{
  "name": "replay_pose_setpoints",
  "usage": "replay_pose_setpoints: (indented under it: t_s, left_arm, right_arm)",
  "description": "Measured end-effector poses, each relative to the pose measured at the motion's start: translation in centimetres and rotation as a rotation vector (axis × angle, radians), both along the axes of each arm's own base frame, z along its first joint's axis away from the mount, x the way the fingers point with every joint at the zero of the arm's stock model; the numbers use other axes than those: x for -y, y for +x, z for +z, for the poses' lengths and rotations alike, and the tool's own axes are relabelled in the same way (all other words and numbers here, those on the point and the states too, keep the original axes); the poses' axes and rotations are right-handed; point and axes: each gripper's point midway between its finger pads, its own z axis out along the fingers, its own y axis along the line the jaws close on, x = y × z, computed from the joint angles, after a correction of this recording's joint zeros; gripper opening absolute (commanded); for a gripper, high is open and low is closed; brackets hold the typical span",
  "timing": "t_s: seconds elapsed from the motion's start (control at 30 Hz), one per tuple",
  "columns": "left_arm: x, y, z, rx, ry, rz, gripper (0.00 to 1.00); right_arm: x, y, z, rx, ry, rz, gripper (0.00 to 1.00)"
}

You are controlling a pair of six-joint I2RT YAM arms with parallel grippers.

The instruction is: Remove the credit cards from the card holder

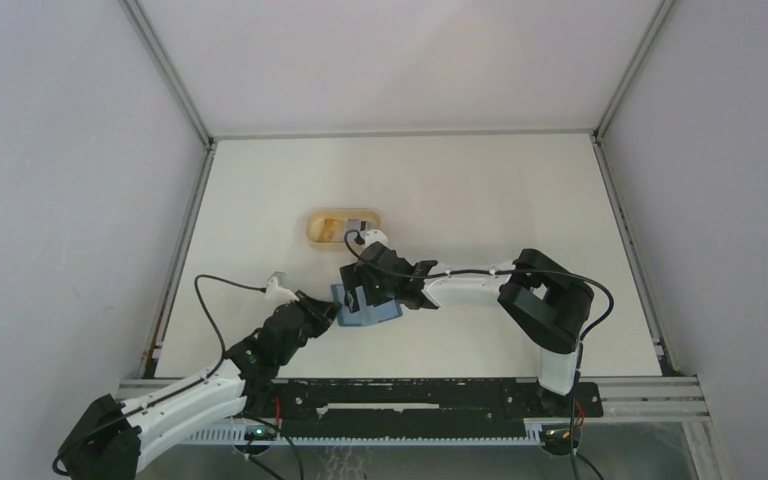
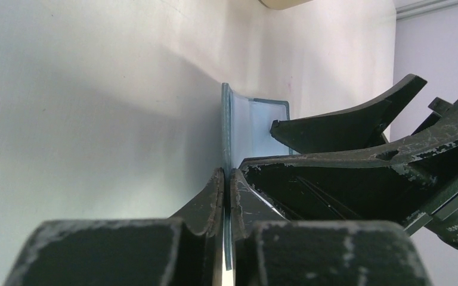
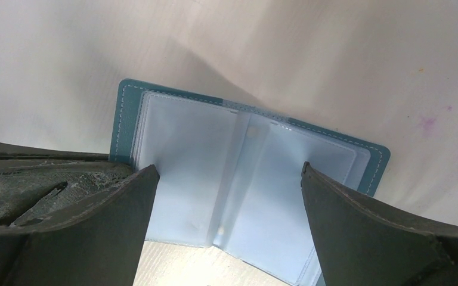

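Top view: the left pincer is closed on the near-left edge of the wallet, which lies open on the table. The right pincer hangs directly over the wallet, and a tan dish lies just beyond it. A pale flat piece in the dish may be a card, but this cannot be confirmed. Left wrist view: the left pincer has both tips pressed together on a thin blue flap of the wallet, whose body stands ahead of the tips. The fingers of the other arm reach in from the right. Right wrist view: the right pincer is spread wide, touching nothing, and the wallet lies spread flat between and beyond its tips. The clear sleeves are frosted, so any cards inside cannot be made out. Likely risks: the thin flap may slip from the left grip once a card is pulled, dragging the whole wallet. The right tips may also pinch a sleeve rather than a card, since the two are hard to tell apart.
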Motion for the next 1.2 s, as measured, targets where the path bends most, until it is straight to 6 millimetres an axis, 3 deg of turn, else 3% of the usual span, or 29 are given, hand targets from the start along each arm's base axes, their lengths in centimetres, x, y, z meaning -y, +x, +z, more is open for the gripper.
replay_pose_setpoints:
  t_s: [0.73,1.2]
  left_arm:
    - [-0.1,-0.2,0.1,0.001,0.001,-0.004,0.0]
    - [-0.2,-0.2,0.0,0.002,0.008,-0.007,0.0]
  right_arm:
    - [-0.4,-1.7,0.5,-0.075,0.031,0.053,1.0]
    - [-0.7,-0.7,1.2,-0.061,0.021,0.018,1.0]
